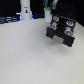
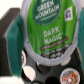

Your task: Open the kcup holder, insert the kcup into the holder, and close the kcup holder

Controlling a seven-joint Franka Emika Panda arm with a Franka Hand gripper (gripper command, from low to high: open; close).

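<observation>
In the wrist view the kcup (image 2: pixel 47 25), a white pod with a green "Dark Magic" top, fills most of the frame. My gripper (image 2: pixel 47 31) is shut on it, with a teal finger (image 2: pixel 13 34) on either side. Just beyond the pod lies the black tray of round slots of the kcup holder (image 2: pixel 46 70). In the exterior view the kcup holder (image 1: pixel 60 36) is a black box at the right of the white table. Pods with red-and-white tops (image 1: pixel 55 22) show from above in it. My arm (image 1: pixel 59 9) hangs over its far end, and the kcup is hidden there.
A white bottle-like object (image 1: pixel 25 10) stands at the back of the table (image 1: pixel 25 55). Dark equipment (image 1: pixel 7 19) lines the back edge at the exterior view's left. Another red-and-white pod (image 2: pixel 66 76) sits in a slot near the kcup.
</observation>
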